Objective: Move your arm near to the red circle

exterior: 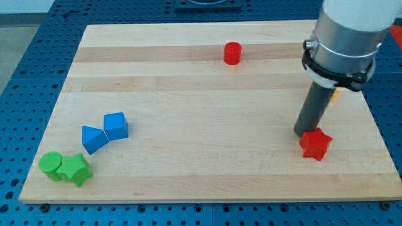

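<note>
The red circle [232,53], a short red cylinder, stands near the view's top, a little right of centre on the wooden board [188,94]. My tip [302,133] is at the view's right, touching or just beside the upper left of a red star block [315,144]. The tip is far from the red circle, below it and to its right. The arm's grey body [344,37] rises above the rod at the view's upper right.
A blue cube [116,125] and a blue triangular block [93,138] sit together at the lower left. A green cylinder [51,166] and a green star block [75,169] sit at the bottom left corner. A small yellow-orange object [336,94] shows behind the rod.
</note>
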Robot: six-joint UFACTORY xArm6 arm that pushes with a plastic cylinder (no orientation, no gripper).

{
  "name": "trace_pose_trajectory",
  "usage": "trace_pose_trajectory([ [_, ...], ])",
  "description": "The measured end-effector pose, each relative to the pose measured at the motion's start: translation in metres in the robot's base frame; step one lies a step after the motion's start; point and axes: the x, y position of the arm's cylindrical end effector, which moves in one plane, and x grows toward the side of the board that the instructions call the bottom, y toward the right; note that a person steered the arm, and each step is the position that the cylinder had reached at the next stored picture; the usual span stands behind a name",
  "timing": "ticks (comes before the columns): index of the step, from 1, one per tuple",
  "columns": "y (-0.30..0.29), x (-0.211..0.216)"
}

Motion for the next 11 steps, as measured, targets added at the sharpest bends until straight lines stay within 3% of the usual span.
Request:
trace_pose_trajectory([
  [3, -0.002, 0.004],
  [5, -0.061, -0.075],
  [7, -0.029, -0.147],
  [9, -0.050, -0.248],
  [11, -0.134, -0.242],
])
